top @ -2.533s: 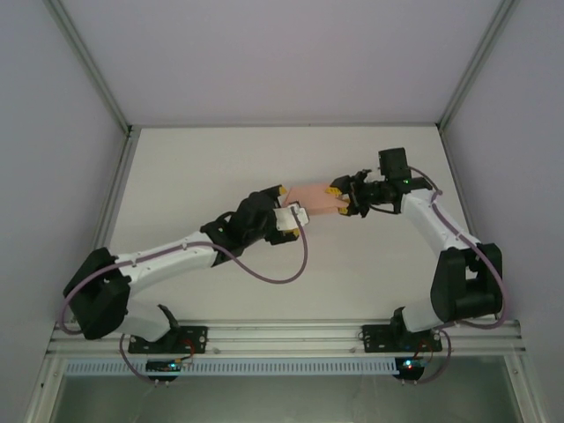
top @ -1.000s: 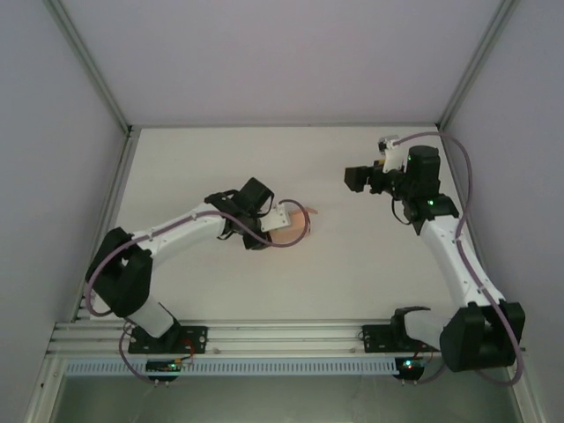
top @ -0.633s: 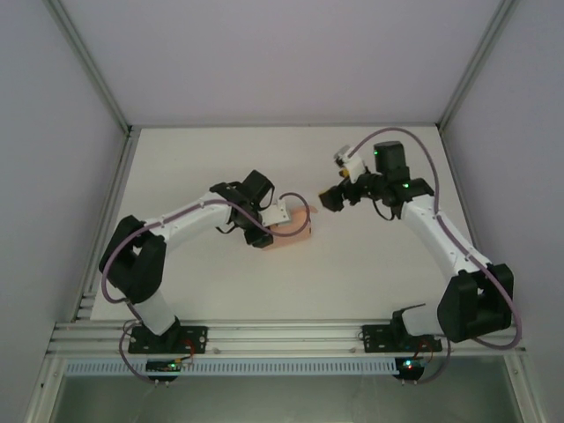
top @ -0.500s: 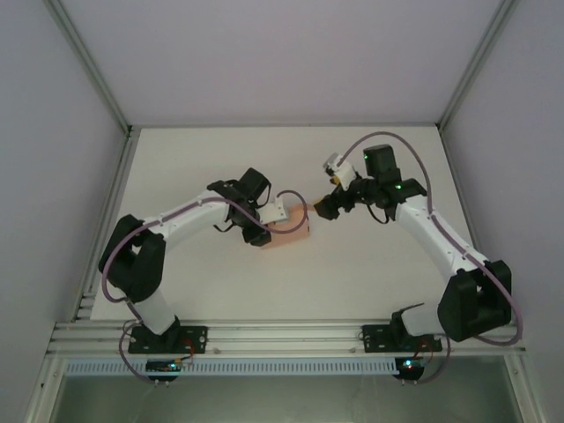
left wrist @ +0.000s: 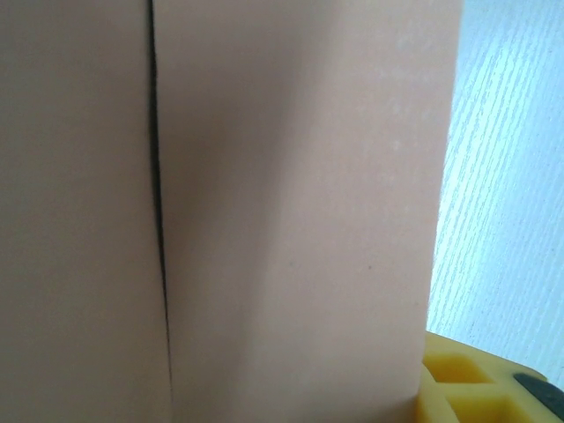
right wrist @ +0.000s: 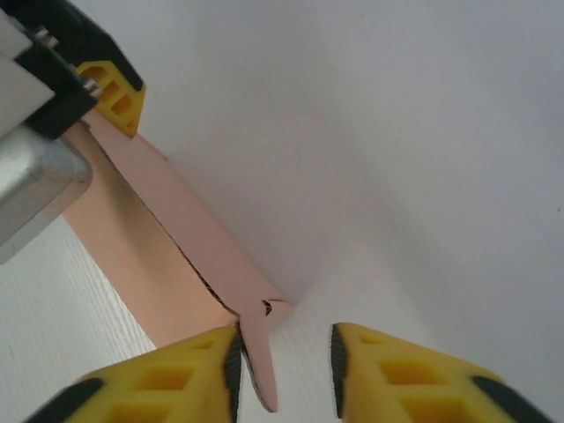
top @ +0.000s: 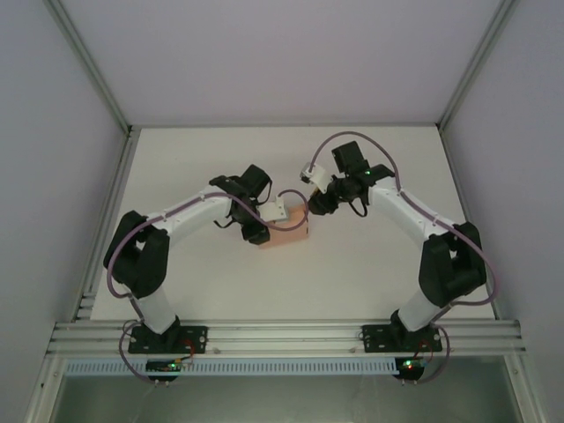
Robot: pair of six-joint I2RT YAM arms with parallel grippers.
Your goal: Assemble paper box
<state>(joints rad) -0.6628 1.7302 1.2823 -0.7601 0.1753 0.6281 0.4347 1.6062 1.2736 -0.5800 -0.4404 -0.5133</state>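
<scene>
One paper box (top: 289,236) of salmon-pink card was seen near the centre in the overhead view, resting on the white table (top: 370,273). Two arms were counted, each with one gripper, and both were met at the box.

The left gripper (top: 267,230) was set at the box's left side and was closed on one of its walls. In the left wrist view, plain pink card (left wrist: 291,211) with one dark vertical seam was seen close up, and a single yellow finger (left wrist: 465,388) was seen against its lower right edge.

The right gripper (top: 315,205) was placed at the box's upper right corner. In its wrist view the right gripper (right wrist: 284,348) was held agape, with one thin tab of the box (right wrist: 167,256) lying between its two yellow fingers (right wrist: 397,370) and unpinched. One yellow finger of the left gripper (right wrist: 115,88) was seen at upper left.

The table was bounded by pale lilac walls (top: 291,53), two aluminium corner posts (top: 88,66) and a rail (top: 291,335) along the bottom.
</scene>
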